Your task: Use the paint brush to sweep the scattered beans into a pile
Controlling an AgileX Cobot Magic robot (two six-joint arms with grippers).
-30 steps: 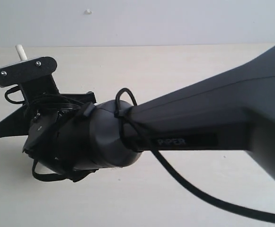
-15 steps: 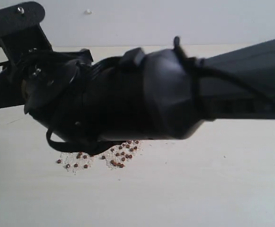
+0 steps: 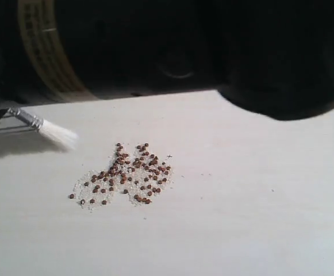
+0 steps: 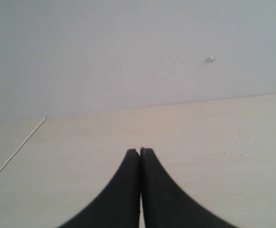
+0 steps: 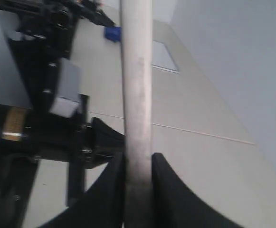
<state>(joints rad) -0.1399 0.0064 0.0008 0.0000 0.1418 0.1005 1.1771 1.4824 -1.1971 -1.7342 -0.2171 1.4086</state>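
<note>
The beans (image 3: 123, 172) lie in a loose cluster with pale grit on the light table (image 3: 258, 190). Left of and behind them, the paint brush shows its white bristles (image 3: 57, 135) and silver band (image 3: 31, 119), low over the table and apart from the beans. In the right wrist view my right gripper (image 5: 138, 156) is shut on the brush's pale handle (image 5: 137, 85). A dark arm (image 3: 172, 46) fills the top of the exterior view and hides that gripper there. My left gripper (image 4: 140, 151) is shut and empty over bare table.
A pale wall stands behind the table, with a small white speck (image 4: 211, 59) on it. A thin seam (image 4: 14, 152) crosses the tabletop. Black frame parts (image 5: 42, 128) and a blue item (image 5: 112, 33) show in the right wrist view.
The dark arm has moved up and close to the exterior camera, uncovering the beans. The brush's bristles have come into view left of them. The left gripper stays shut.
</note>
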